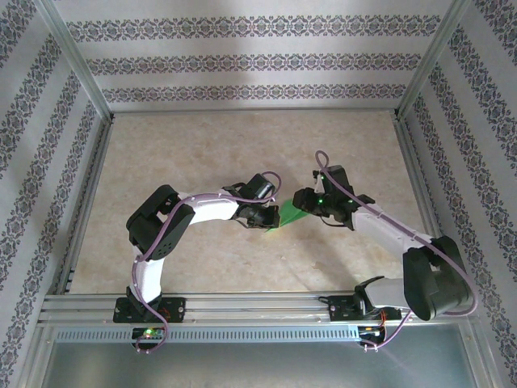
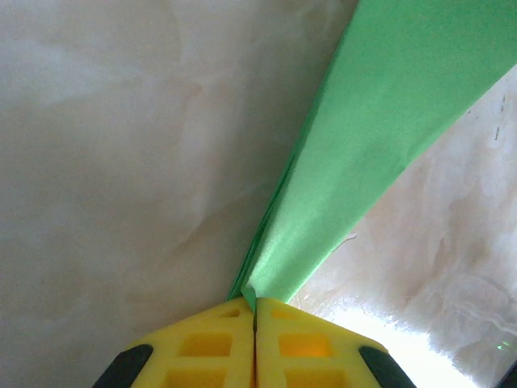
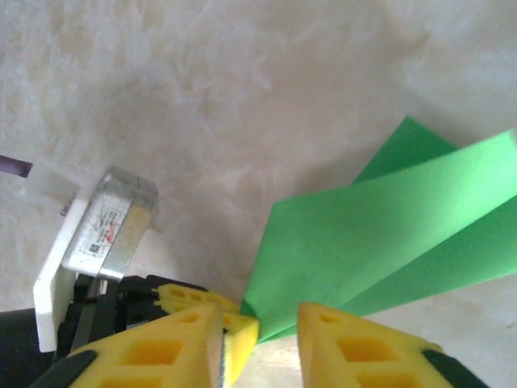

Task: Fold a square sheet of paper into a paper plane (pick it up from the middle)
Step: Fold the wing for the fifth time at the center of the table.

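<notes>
Bright green, thin and creased into overlapping layers, the folded sheet of paper [image 1: 289,215] is sitting between the two grippers near the middle of the pale marbled counter [image 1: 202,145], its narrow end pointing toward the left arm and its wider end reaching toward the right arm. Whether it is touching the counter or hanging just above it cannot be told. The left gripper [image 2: 255,311] is pinching the pointed end of the paper: its two yellow fingers are pressing together with no gap, and the green layers are fanning out from that pinch, up and to the right in the left wrist view. The right gripper [image 3: 259,309] is standing with its yellow fingers apart, grasping nothing; the paper's tip and the left gripper's yellow fingertips [image 3: 238,327] are showing in the gap ahead of it, and the paper's broader folded panels are spreading away to the right. In the right wrist view a small silver box on a white bracket [image 3: 109,222] is showing on the left wrist, just above those clenched fingers. In the top view both white-and-black arms are bending inward so that the grippers are facing each other closely, with purple cables [image 1: 161,242] running along them.
</notes>
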### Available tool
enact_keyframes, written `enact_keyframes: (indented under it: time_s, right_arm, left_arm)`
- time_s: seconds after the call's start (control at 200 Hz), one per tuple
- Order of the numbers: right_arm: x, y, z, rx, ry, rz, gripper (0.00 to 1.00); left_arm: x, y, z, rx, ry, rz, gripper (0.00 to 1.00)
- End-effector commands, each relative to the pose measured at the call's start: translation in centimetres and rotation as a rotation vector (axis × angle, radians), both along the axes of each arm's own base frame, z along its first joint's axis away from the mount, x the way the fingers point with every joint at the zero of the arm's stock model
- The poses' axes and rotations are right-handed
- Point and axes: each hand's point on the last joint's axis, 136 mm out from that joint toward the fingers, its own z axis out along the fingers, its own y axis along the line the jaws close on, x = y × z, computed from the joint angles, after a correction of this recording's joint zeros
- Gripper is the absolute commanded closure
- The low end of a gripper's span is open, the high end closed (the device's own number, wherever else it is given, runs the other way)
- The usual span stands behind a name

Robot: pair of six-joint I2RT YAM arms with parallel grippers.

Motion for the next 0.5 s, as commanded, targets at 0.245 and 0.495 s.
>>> enact_keyframes:
  time_s: [0.245, 0.495]
  right_arm:
    - [-0.3, 3.4, -3.7, 0.063, 0.138, -0.032, 0.82]
    - [-0.1, 4.0, -5.5, 0.075, 0.182, -0.035, 0.83]
  left_arm:
    - [-0.6, 1.3, -1.6, 0.06, 0.053, -0.004, 0.92]
    - [-0.6, 1.4, -1.7, 0.06, 0.054, -0.002, 0.92]
